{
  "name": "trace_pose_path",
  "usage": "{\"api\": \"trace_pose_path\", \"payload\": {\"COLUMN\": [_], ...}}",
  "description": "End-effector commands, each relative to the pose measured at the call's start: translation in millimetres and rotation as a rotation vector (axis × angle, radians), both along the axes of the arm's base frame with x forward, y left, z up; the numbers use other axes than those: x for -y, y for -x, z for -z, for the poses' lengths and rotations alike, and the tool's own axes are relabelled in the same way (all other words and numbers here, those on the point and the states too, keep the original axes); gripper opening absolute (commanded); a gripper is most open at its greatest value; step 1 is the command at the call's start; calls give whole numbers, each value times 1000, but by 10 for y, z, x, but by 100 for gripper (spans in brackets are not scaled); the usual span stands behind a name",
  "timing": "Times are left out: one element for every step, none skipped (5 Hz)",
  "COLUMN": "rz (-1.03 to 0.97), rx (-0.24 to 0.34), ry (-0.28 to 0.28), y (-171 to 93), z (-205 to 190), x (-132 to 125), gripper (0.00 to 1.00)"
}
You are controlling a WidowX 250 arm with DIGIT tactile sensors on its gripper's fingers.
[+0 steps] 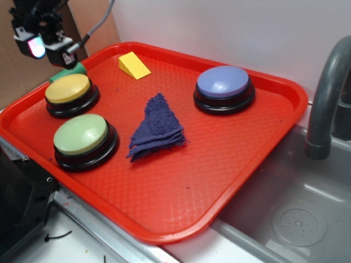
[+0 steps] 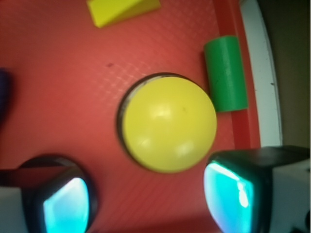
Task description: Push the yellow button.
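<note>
A grey sink basin (image 1: 296, 213) fills the near right, with a dark grey faucet (image 1: 326, 96) rising at the right edge. Set partly over it is a large red tray (image 1: 181, 197) with a raised rim and a textured floor. The robot's gripper (image 1: 44, 46) hangs above the tray's far left corner, clear of everything below; in the wrist view its two fingertips (image 2: 65, 206), glowing cyan, stand spread apart with nothing between them.

Three round push buttons on black bases sit on the tray. The blue button (image 1: 224, 82) is at the far right. The green button (image 1: 81, 134) is at the near left. The yellow button (image 1: 68, 89) is just beyond the green one, near the tray's left rim and almost under the gripper; in the wrist view its domed top (image 2: 169, 125) lies ahead of the open jaws, between the lines of the two fingertips, untouched.

A folded dark blue cloth (image 1: 158, 130) lies in the middle of the tray. A yellow wedge block (image 1: 134, 65) rests near the far rim. A small green cylinder (image 2: 225, 73) lies on its side just beside the yellow button, against the left rim.
</note>
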State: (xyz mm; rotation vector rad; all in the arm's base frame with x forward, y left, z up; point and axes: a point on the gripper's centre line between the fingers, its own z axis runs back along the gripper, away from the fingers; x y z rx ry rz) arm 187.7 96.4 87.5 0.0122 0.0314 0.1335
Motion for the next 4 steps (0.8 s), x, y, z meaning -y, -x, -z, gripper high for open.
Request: {"api": "trace_pose_path", "payload": {"rz": [33,31,26,11], "rx": [15,2,6,11], "ry": [-31,-32,-23,-27], "y": [-46,-39,-45,-43], "z": [294,383,341,268], "x": [-66,-93,-105,-121], "gripper": [100,100,100,100]}}
